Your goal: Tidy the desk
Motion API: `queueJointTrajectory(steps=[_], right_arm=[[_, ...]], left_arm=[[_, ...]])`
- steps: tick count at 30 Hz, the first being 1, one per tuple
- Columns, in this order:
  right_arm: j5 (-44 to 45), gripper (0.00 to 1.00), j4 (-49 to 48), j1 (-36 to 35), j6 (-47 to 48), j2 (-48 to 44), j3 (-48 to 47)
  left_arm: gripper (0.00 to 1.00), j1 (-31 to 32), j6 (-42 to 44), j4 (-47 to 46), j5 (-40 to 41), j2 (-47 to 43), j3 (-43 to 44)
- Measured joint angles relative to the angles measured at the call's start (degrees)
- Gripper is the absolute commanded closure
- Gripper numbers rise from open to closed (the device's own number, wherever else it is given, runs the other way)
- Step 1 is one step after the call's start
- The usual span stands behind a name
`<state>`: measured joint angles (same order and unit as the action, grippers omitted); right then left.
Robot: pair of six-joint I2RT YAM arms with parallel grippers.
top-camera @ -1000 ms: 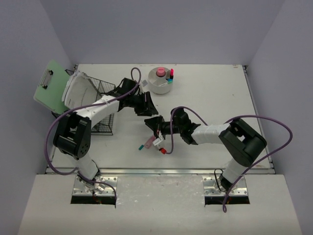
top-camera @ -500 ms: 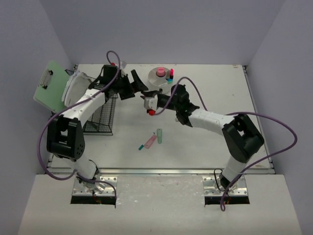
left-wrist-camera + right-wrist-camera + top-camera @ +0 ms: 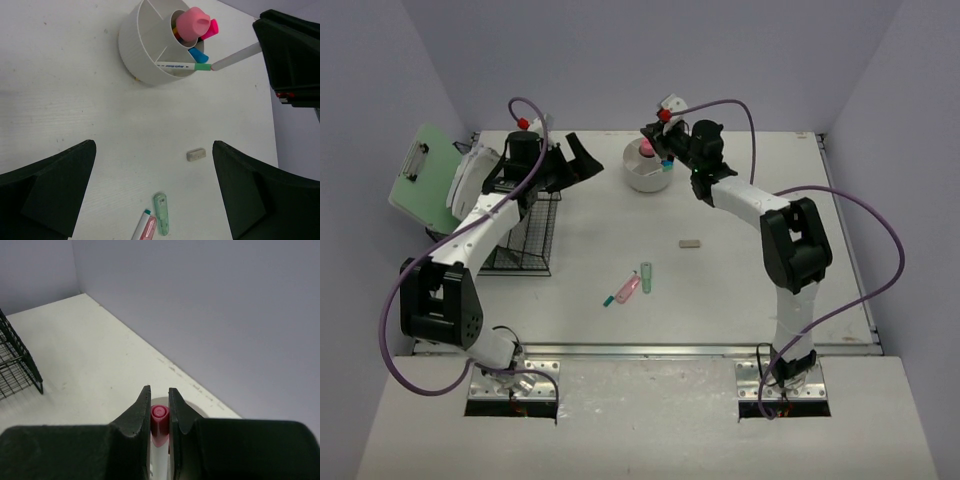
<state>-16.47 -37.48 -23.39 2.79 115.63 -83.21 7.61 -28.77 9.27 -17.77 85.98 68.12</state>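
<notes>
The desk (image 3: 760,290) is an off-white tabletop between lavender walls. My right gripper (image 3: 661,127) hangs at the back, just above the white round organizer (image 3: 645,178), and is shut on a red-capped white marker (image 3: 665,114). The wrist view shows the red cap (image 3: 159,416) pinched between the jaws of that gripper (image 3: 159,396). My left gripper (image 3: 576,163) is open and holds nothing, left of the organizer (image 3: 145,47). In its own view the left gripper (image 3: 154,162) looks down on a pink highlighter (image 3: 146,229), a green correction tape (image 3: 161,219) and a grey eraser (image 3: 196,154).
A black wire basket (image 3: 528,228) stands at the left with papers (image 3: 478,182) and a green clipboard (image 3: 423,175) leaning beside it. The organizer holds pink and blue markers (image 3: 194,25). The highlighter (image 3: 626,291) and tape (image 3: 646,277) lie mid-desk, the eraser (image 3: 690,242) to their right.
The right arm carried the red-capped marker from mid-desk up to the back, above the organizer. The left arm drew back to the left and its jaws opened wide.
</notes>
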Motion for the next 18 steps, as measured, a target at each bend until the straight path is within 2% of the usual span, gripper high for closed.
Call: queueJointTrajectory(steps=[8,18], right_arm=[[3.0,1.00,-0.5,-0.6,-6.7,3.8,-0.4],[1.7,1.00,-6.1,-0.6,-6.9,7.6,-2.2]], left_arm=[[0.00,-0.4,0.0,-0.1,-0.5,0.9,0.0],[0.00,-0.6,0.0,-0.2,-1.0,3.0,0.0]])
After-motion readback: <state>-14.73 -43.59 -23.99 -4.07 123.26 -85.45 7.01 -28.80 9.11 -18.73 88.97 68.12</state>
